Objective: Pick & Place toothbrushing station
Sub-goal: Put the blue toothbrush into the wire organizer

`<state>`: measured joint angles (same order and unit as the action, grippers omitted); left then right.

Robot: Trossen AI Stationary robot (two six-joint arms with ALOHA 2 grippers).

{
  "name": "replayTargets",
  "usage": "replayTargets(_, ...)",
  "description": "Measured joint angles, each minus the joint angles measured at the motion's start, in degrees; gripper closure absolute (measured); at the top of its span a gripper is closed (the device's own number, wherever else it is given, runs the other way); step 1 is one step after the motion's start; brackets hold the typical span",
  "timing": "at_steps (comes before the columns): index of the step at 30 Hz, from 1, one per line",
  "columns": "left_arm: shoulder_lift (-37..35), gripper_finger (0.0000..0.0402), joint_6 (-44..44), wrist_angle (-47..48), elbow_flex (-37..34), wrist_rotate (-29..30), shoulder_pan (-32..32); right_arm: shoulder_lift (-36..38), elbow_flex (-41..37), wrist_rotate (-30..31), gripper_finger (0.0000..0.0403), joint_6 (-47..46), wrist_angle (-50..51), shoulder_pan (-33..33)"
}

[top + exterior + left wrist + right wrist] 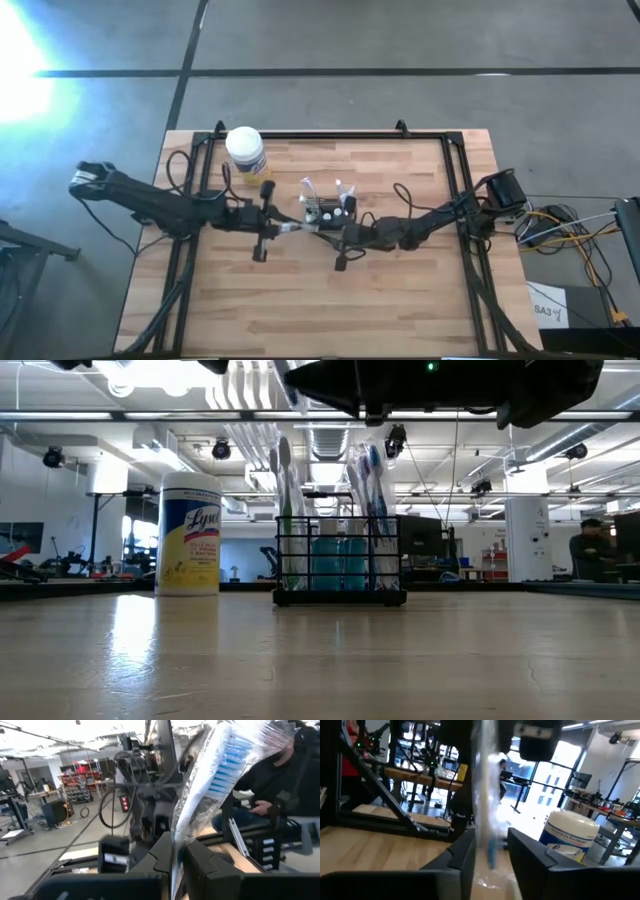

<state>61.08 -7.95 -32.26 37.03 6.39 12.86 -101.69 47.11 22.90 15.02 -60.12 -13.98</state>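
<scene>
Yellow wipes canister (245, 152) with white lid stands upright on the wooden table (400, 310), near the far-left corner. Loose cables (565, 232) lie beyond the right edge.

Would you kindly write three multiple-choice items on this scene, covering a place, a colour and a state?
1. Where does the wipes canister stand relative to the toothbrushing station?
A. On the left arm's side
B. On the right arm's side
C. On top of it

2. What colour are the bristles of the wrapped toothbrush in the left wrist view?
A. Red
B. Blue
C. Green

3. What is the left gripper doing?
A. Open over bare table
B. Shut on the canister
C. Shut on the wrapped toothbrush

Answers:
1 A: the wipes canister sits left of the toothbrushing station.
2 B: the wrapped toothbrush shows blue bristles.
3 C: the left gripper pinches its wrapper.
</scene>
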Motion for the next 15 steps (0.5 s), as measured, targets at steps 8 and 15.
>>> replayTargets(8, -4.33, 0.0379, 1.07, 11.23, 0.30, 0.18, 0.71, 6.26, -1.45, 8.27, 0.0258, -1.50, 9.42, -1.90)
replayTargets(15, -0.69, 0.0379, 3.77, 12.58, -2.83, 1.88, 0.77, 12.04, -2.75, 8.33, 0.0282, -2.44, 15.99, -5.30)
